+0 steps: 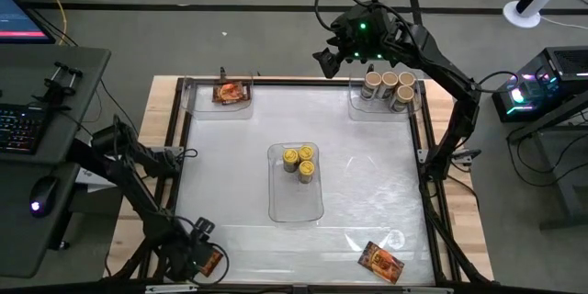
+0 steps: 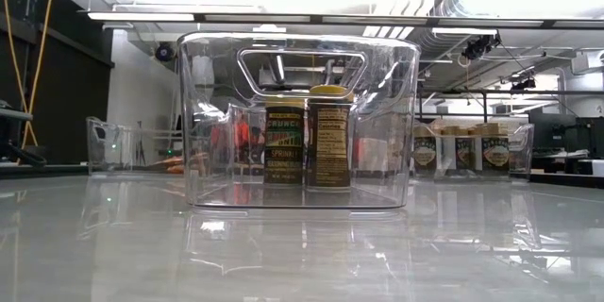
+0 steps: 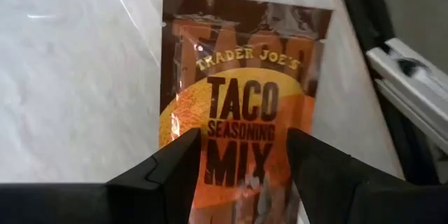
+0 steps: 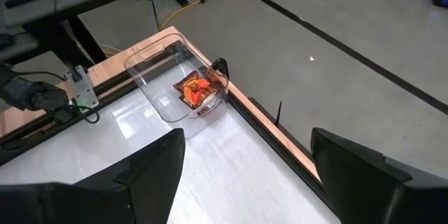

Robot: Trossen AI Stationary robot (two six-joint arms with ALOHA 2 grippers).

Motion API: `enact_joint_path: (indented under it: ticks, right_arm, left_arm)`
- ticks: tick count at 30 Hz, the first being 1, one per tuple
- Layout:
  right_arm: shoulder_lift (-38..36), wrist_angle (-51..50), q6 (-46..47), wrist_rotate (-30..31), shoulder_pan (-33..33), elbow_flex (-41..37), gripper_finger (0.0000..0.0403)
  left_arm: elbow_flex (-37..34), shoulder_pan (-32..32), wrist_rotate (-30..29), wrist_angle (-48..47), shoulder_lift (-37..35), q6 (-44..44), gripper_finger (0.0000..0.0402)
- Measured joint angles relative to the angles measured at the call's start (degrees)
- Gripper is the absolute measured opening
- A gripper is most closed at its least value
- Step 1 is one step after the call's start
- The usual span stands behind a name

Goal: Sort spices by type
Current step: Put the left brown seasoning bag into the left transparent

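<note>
An orange-red packet printed "taco seasoning mix" lies flat on the table at the near left corner. My left gripper stands open right above it, pointing down. A second packet lies near the front right. A third packet rests in the far-left clear tray. Yellow-lidded jars stand in the centre tray. Beige-lidded jars stand in the far-right tray. My right gripper hangs open high over the far edge, with nothing between its fingers. My left gripper comes at the packet from above, pointing down, with one finger over each side of the printed face's lower half. Whether the fingertips touch the packet, I cannot tell. The packet lies flat on the table.
A dark frame rail runs along the table's left edge close beside the packet. The three clear trays stand at far left, far right and centre; open tabletop lies between them. A desk with a keyboard stands left of the table.
</note>
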Motion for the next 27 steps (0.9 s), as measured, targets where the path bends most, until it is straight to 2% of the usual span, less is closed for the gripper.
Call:
enact_joint_path:
  ticks: [11, 14, 18, 19, 24, 27]
  right_arm:
    - [0.0, -0.2, 0.0, 0.0, 0.0, 0.0, 0.0302]
    - [0.0, -0.2, 0.0, 0.0, 0.0, 0.0, 0.0302]
    - [0.0, -0.2, -0.5, 0.0, 0.0, 0.0, 0.0302]
    - [0.0, -0.2, -0.9, 0.0, 0.0, 0.0, 0.0302]
    - [0.0, -0.2, -1.2, 0.1, 0.0, 0.0, 0.0302]
    - [0.0, -0.2, -1.2, 0.1, 0.0, 0.0, 0.0302]
  left_arm:
    - [0.3, 0.1, 1.3, 3.0, 3.7, -0.1, 0.0193]
    - [0.2, 0.2, 1.5, 3.0, 3.7, -0.8, 0.0151]
    - [0.2, 0.7, 2.3, 3.0, 3.8, -2.8, 0.0038]
    - [0.2, 1.0, 2.6, 3.0, 3.8, -3.7, 0.0021]
    - [0.1, 2.5, 3.1, 1.5, 2.7, -5.1, 0.0011]
    - [-0.3, 4.0, 1.5, -4.7, -0.3, -5.0, 0.0005]
